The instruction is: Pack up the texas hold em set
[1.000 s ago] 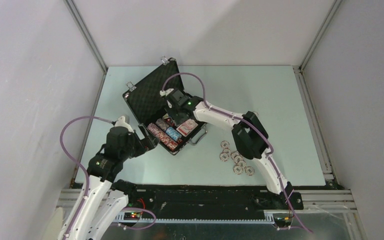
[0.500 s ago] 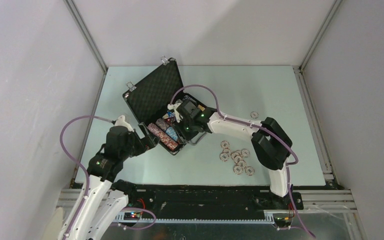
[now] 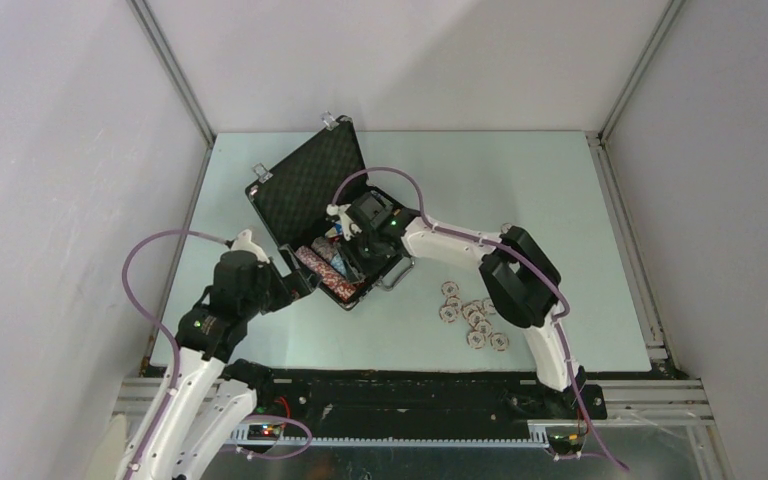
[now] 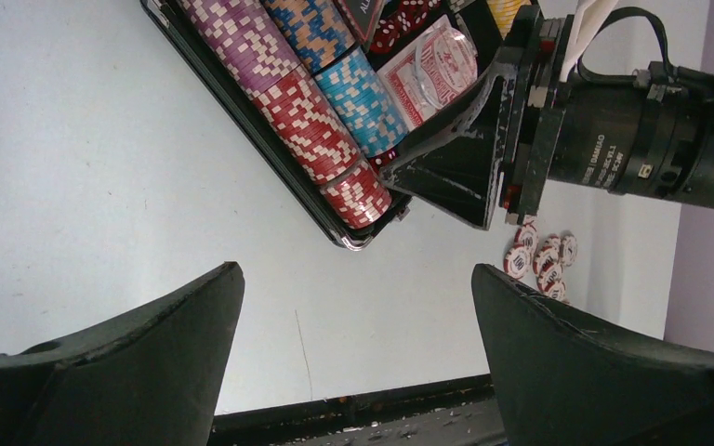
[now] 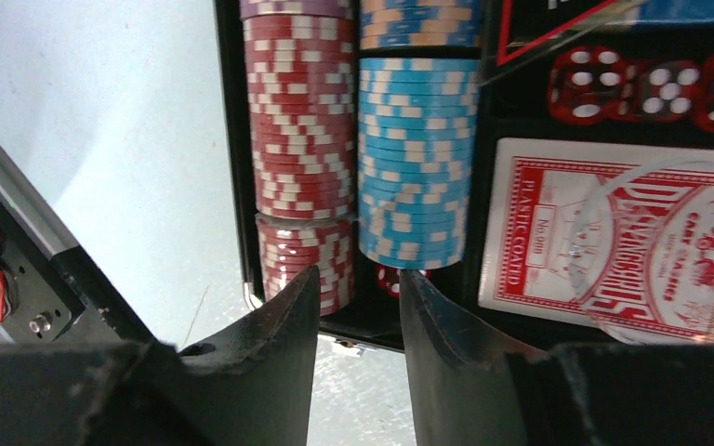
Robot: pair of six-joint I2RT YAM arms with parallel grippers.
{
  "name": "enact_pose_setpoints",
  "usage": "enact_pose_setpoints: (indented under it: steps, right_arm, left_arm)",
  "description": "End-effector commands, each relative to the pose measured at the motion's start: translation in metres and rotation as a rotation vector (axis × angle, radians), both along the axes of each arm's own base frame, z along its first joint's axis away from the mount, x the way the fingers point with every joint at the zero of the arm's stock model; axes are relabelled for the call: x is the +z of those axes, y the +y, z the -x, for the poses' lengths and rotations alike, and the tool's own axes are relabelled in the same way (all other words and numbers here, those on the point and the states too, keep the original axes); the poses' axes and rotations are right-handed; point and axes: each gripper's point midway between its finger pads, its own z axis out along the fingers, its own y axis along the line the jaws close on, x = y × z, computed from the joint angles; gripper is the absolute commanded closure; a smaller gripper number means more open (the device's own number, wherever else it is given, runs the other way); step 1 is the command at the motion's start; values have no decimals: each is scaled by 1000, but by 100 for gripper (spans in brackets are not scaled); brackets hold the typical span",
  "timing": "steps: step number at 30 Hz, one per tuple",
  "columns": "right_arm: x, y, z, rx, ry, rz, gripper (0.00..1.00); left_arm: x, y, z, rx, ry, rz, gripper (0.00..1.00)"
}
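The pale table [image 3: 560,200] holds the open black case [image 3: 310,190]. The case sits on the left half of the table, with its lid standing up. The left pincer [image 4: 355,274] is just beside the case's near corner. Its jaws are as wide as they go and it holds nothing. The right pincer [image 5: 358,279] hangs low over the near end of the case, right above the chip rows. Its jaws are only a little apart, and nothing is between them.

Inside the case, red chips [image 5: 297,121] and blue chips [image 5: 414,158] lie in rows side by side. A red card deck [image 5: 614,232] lies next to the blue row, with red dice [image 5: 669,88] beyond it. Some loose chips [image 3: 472,315] lie on the table to the right of the case, so the packing is not done.

The right pincer is very close to the rows. If it dips or swings sideways, I think it could knock chips out of their slots. If the left pincer nudges the corner, the case may slide.
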Motion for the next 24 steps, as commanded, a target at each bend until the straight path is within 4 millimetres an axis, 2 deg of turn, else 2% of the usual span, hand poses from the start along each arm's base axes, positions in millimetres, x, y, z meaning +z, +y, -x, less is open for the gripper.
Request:
enact_pose_setpoints:
  steps: [1, 12, 17, 24]
  right_arm:
    - [2, -1, -14, -14, -8, -7, 62]
    - [-6, -13, -20, 7, 5, 21, 63]
    - [-27, -16, -7, 73, 45, 98, 64]
    - [-37, -11, 6, 164, 69, 131, 63]
  left_arm:
    - [15, -2, -2, 2, -41, 24, 0]
    - [14, 0, -1, 14, -43, 24, 0]
    - [14, -1, -2, 11, -43, 23, 0]
    - [15, -1, -3, 10, -49, 22, 0]
